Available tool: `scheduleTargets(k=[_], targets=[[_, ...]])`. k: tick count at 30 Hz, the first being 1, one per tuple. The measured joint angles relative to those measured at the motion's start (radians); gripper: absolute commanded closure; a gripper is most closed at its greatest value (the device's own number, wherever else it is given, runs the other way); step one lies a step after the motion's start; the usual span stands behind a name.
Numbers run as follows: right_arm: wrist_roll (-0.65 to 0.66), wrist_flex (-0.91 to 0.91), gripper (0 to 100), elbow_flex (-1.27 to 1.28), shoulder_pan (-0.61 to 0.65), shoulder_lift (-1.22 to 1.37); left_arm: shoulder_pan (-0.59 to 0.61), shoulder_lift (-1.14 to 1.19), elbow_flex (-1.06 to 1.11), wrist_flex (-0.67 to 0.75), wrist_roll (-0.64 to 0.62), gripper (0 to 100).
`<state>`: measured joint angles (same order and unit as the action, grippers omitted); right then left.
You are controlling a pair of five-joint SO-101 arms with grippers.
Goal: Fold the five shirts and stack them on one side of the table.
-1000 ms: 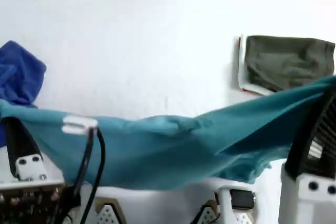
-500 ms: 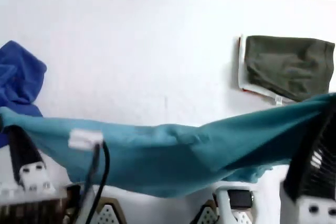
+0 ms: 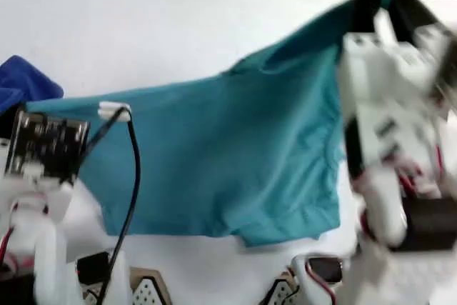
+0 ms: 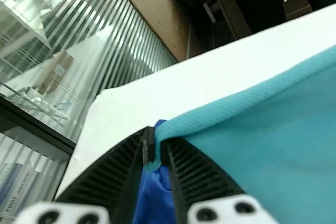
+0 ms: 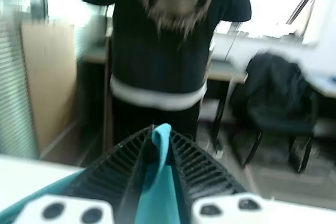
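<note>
Left end effector (image 4: 156, 144) pinches teal shirt (image 3: 228, 169), which partly hides blue shirt (image 3: 25, 82).

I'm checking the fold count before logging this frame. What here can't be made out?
High view: the table's right side is hidden behind the held-up teal shirt and the blurred right arm.
High view: the blue shirt is cut off by the left edge and partly behind the left arm.
Right wrist view: how much cloth the right pincer grips is hidden inside its grip.
</note>
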<state>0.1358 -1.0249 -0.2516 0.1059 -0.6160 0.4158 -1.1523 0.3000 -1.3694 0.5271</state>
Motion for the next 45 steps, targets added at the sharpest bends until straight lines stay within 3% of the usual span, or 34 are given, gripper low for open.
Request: scheduleTargets(k=[6,15,26,33,45], targets=[[0.000,0.077,98.0,0.035,0.005,0.167,-0.026,0.055,0.187,0.229,-0.006,97],[0.000,0.245,98.0,0.037,0.005,0.422,-0.087,0.529,0.051,0.423,-0.006,97],[0.000,0.385,98.0,-0.077,0.005,0.732,-0.129,1.223,-0.516,0.365,-0.006,97],[0.000,0.298,98.0,-0.247,0.005,0.974,-0.129,1.548,-0.804,0.259,-0.006,97],[0.000,0.230,98.0,-0.485,0.003,1.381,-0.129,1.953,-1.102,0.238,-0.006,97]])
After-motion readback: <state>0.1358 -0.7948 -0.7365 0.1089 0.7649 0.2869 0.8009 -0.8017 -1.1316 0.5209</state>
